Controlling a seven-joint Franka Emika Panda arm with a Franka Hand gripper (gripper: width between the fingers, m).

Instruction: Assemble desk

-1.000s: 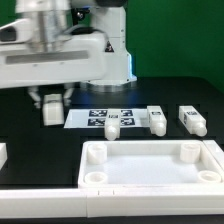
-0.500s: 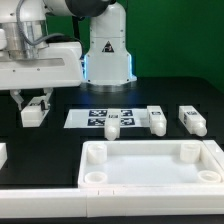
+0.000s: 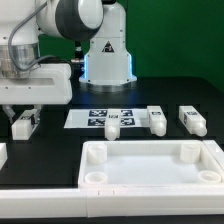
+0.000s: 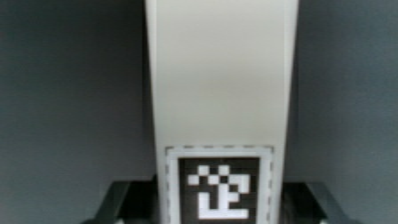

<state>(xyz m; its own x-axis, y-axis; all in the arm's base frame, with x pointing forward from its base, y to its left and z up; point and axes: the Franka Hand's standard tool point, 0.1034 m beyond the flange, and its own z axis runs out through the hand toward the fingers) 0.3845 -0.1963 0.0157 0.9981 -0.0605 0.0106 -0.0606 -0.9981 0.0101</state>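
Observation:
The desk panel (image 3: 150, 178), white and rimmed with round corner sockets, lies at the front of the black table. My gripper (image 3: 22, 122) is at the exterior view's far left, just above the table, shut on a white leg (image 3: 23, 124). In the wrist view this leg (image 4: 221, 90) runs straight up the picture, its black-and-white tag sitting between the dark fingers (image 4: 128, 200) of the gripper (image 4: 221, 202). Three more legs stand behind the panel: one (image 3: 113, 125) on the marker board, one (image 3: 158, 122) at its end and one (image 3: 192, 121) further to the exterior view's right.
The marker board (image 3: 98, 117) lies flat behind the panel. The robot's white base (image 3: 108, 55) stands at the back. A white part (image 3: 2, 155) shows at the exterior view's left edge, just below the gripper.
The arm has swung toward the exterior view's left and sunk slightly, carrying the leg from near the marker board to the far left. The jaws have kept their grip.

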